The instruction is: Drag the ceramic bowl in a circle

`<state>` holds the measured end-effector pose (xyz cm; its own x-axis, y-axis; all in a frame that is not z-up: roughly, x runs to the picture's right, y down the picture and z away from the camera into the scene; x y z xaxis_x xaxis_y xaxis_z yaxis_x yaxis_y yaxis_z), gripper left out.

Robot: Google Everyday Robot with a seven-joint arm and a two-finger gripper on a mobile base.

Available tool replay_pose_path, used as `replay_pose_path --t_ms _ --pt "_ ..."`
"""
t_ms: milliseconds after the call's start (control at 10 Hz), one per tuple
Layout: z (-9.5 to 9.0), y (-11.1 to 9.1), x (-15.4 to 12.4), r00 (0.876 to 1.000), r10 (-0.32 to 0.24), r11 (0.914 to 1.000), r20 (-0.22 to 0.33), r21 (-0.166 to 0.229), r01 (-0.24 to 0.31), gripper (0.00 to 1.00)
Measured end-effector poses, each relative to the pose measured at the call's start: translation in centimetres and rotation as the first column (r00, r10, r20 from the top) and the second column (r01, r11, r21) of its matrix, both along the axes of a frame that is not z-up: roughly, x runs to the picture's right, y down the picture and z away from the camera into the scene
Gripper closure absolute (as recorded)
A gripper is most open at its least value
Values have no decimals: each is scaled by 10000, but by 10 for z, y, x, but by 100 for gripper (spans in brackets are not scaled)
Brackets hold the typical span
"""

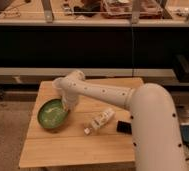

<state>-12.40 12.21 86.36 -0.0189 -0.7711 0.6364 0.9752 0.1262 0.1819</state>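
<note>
Worktop (73, 147): pale wood, carries everything.
Arm (108, 95): white, reaches leftward across it.
Ceramic bowl (49, 115): green, at the worktop's left side, near the edge.
Bottle (100, 121): lying flat, right of the bowl, apart.
Pincer (66, 105): at the bowl's right rim, probably placed there for dragging; cannot tell whether open or closed.

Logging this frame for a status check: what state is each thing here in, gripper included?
ceramic bowl: open side up on the left part of the table.
gripper: down at the bowl's right rim.
white bottle: lying on its side, apart from the bowl.
black object: flat on the table, beside the arm.
</note>
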Motion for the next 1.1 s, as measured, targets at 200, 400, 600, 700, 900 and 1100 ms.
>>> replay_pose_path --t_ms 200,400,600,700,900,1100 --pt "-21 -3 31 9990 184 9993 -399 331 -171 83" --pt "-51 17 55 9985 -58 9997 -541 216 70 83" --pt "-75 59 68 9975 -330 9980 -631 -565 294 83" --pt "-85 75 74 9966 -314 9958 -759 -881 246 83" --pt "-101 95 70 9966 -328 9932 -755 -1142 240 83" --pt "-117 107 47 9983 -417 9930 -405 -1124 369 83"
